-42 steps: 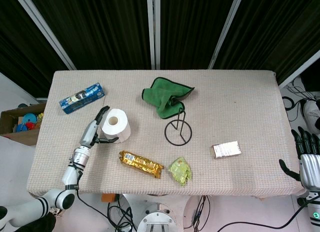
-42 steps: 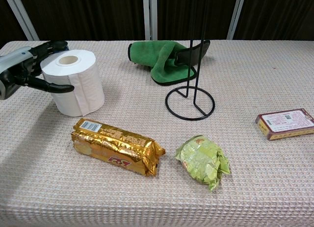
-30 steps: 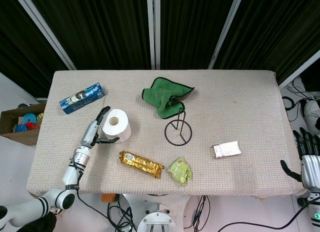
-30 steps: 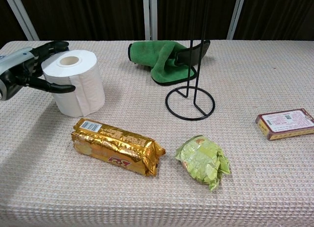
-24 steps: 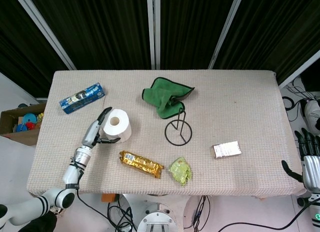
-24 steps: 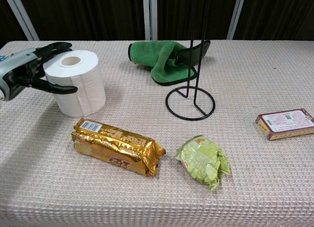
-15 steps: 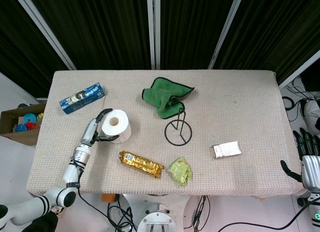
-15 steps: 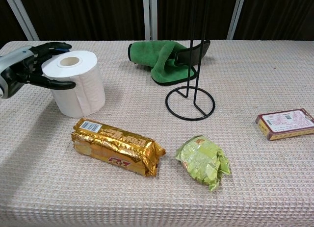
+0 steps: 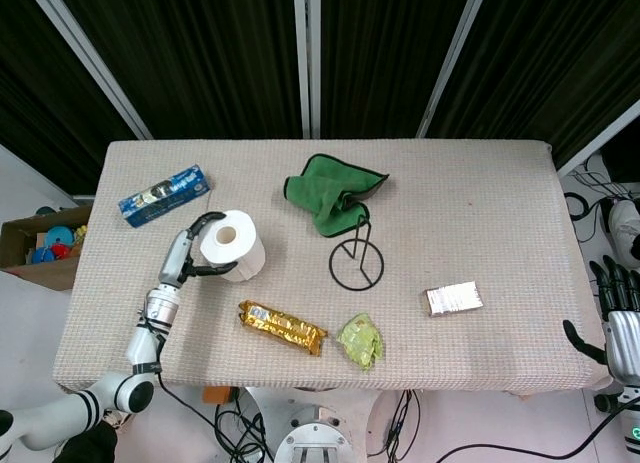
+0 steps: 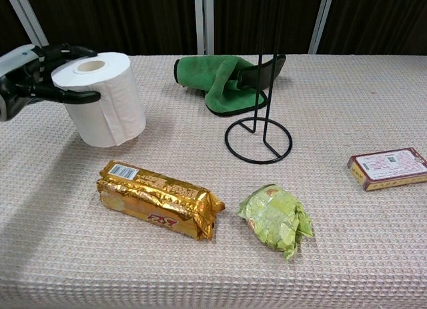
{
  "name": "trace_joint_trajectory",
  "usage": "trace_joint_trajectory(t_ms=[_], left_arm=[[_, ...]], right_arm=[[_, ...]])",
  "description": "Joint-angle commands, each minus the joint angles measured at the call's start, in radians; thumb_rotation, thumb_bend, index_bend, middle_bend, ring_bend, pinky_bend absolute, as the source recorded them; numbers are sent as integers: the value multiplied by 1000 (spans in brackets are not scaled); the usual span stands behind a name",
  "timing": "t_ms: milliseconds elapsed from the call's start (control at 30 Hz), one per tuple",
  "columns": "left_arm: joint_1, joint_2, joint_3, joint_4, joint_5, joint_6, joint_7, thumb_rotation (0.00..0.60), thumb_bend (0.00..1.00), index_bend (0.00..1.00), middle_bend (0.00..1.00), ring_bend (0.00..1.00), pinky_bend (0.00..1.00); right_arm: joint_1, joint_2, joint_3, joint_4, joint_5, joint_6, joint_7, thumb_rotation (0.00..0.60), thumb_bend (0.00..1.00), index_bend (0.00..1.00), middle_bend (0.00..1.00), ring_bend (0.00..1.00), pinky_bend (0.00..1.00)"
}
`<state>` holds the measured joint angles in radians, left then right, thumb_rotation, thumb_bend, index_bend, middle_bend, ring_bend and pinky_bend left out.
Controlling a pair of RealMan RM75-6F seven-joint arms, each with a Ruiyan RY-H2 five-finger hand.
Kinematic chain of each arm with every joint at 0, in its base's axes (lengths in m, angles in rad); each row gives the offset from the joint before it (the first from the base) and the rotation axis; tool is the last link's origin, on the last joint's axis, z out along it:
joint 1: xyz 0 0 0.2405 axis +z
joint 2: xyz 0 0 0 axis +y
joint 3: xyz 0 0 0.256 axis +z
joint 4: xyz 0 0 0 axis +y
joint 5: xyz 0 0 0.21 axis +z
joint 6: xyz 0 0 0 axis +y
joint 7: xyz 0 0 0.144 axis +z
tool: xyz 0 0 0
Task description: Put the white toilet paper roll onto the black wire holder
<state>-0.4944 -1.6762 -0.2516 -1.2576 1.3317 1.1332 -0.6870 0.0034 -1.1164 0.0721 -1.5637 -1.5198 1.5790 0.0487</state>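
My left hand (image 9: 188,250) (image 10: 37,81) grips the white toilet paper roll (image 9: 233,245) (image 10: 104,99) from its left side, fingers wrapped round its upper half. The roll hangs upright just above the table at the left. The black wire holder (image 9: 356,259) (image 10: 261,132) stands near the table's middle, its ring base on the cloth and its thin post rising straight up, well to the right of the roll. My right hand (image 9: 620,325) hangs off the table's right edge with fingers apart, holding nothing.
A green cloth (image 9: 334,195) (image 10: 225,79) lies just behind the holder. In front of the roll lies a gold snack pack (image 9: 282,327) (image 10: 158,199), then a green wrapper (image 9: 361,341) (image 10: 275,217). A small box (image 9: 453,298) (image 10: 389,167) sits right, a blue packet (image 9: 164,194) far left.
My left hand has closed round the roll and lifted it off the table, drifting slightly up and back. The right hand has stayed beside the table.
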Motion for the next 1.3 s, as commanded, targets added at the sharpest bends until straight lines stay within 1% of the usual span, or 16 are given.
trace_joint_trajectory(t_ms=[33,200,300,333,467,567,667,767,900,1033,1133,1300], left_arm=[[-7,47,-40,-69,12,35,3,600,189,482,537,396,533],[-25,172,-127,-227,0,48,33,600,189,480,563,400,533],[-30,263,-190,-343,-38,31,19,600,189,479,563,400,533],[-30,298,-218,-393,-63,19,0,600,188,479,563,400,533],[-33,407,-300,-540,-152,-42,-61,600,186,480,563,400,535],[-42,453,-351,-624,-224,-67,-83,600,186,497,579,410,548],[-62,481,-379,-683,-293,-104,-81,600,186,515,596,425,561],[-91,489,-393,-718,-352,-139,-72,600,186,515,596,425,561],[-131,470,-383,-741,-375,-146,-24,600,187,515,596,425,561],[-180,421,-354,-732,-380,-132,53,600,186,515,596,425,560],[-224,371,-330,-723,-410,-113,129,600,186,515,596,424,558],[-290,292,-313,-702,-432,-87,215,600,187,514,599,424,559]], right_arm=[[-1,0,1,2,0,2,5,600,205,0,0,0,0],[0,-2,3,8,0,2,15,600,206,0,0,0,0],[-1,0,4,11,-1,3,22,600,206,0,0,0,0],[-1,1,4,12,-1,4,25,600,206,0,0,0,0],[0,1,7,14,1,6,32,600,206,0,0,0,0],[0,-2,6,16,-2,5,34,600,206,0,0,0,0],[0,-5,4,18,-3,3,34,600,207,0,0,0,0],[-2,-5,4,19,-1,4,32,600,208,0,0,0,0],[-4,-4,6,21,4,6,38,600,210,0,0,0,0],[-4,-5,6,25,6,3,43,600,209,0,0,0,0],[-4,-8,6,31,9,0,47,600,209,0,0,0,0],[0,-10,8,38,18,-14,55,600,209,0,0,0,0]])
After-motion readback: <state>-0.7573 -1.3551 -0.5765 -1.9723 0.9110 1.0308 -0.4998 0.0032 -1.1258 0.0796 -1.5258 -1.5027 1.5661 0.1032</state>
